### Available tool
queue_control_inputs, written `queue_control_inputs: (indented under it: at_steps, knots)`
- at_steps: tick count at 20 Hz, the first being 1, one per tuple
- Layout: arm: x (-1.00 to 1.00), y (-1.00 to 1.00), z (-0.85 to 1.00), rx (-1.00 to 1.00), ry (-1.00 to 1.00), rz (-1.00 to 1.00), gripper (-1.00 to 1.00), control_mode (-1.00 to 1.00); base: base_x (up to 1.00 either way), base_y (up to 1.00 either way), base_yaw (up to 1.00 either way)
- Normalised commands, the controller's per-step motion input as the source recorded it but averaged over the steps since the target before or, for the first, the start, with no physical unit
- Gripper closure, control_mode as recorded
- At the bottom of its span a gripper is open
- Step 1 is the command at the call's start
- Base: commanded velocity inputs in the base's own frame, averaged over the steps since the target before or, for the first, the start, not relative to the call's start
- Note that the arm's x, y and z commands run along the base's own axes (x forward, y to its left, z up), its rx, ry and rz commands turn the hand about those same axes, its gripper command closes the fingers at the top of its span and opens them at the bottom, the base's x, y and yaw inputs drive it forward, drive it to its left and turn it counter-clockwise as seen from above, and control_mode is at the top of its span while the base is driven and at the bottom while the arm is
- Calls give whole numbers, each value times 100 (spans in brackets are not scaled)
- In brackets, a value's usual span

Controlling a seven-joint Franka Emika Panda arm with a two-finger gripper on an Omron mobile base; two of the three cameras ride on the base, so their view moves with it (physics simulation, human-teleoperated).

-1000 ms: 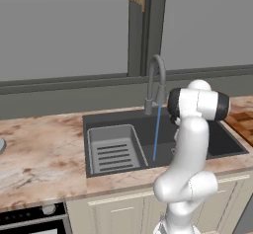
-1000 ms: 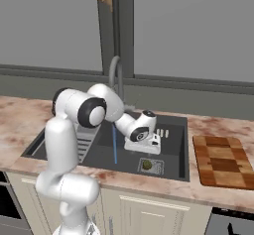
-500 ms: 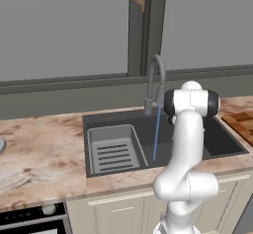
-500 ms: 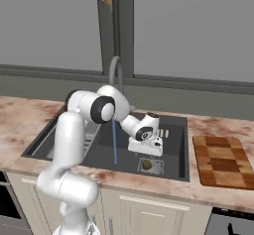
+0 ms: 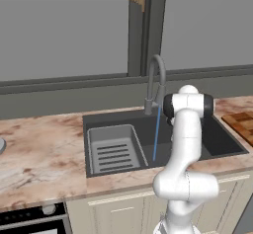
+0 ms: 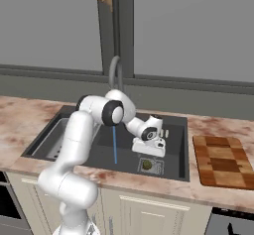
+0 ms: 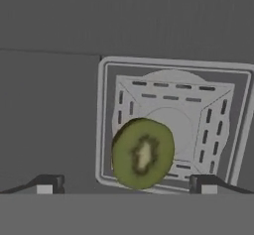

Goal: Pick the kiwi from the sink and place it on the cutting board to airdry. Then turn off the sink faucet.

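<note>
The white arm bends down into the sink (image 6: 179,145), its gripper (image 6: 161,134) hanging above the kiwi (image 7: 143,152) with fingers spread wide, holding nothing. The kiwi lies on the drain grate (image 7: 233,110)

The pinkish marbled stone desk (image 6: 30,111) runs along beneath the window, with pale cabinet fronts under it. Set into it is the dark charcoal rectangular sink (image 6: 179,152), and the pincer (image 6: 164,134) hangs inside that basin, toward its right end. Directly below the pincer, the small green-faced cut kiwi (image 7: 143,152) lies on the square drain grate (image 7: 221,125) in the sink floor. To the pincer's right, beyond the basin rim, the reddish-brown checkered wooden cutting board (image 6: 222,160) lies flat on the desk. Far to the pincer's left, a lighter grey ribbed tray insert (image 5: 112,149) sits in the basin's other end.
</note>
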Motion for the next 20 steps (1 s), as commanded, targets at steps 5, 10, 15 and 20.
queue_control_inputs:
  at_steps: [5,10,15,20]
  knots:
    - [34,-5,-33,0,7,0,-100,-100,0,0,0]
    - [16,-15,-31,1,7,0,-100,-100,0,0,0]
    - [0,-17,-19,3,6,0,-100,-100,0,0,0]
    - [-4,-1,-13,2,5,0,-100,-100,0,0,0]
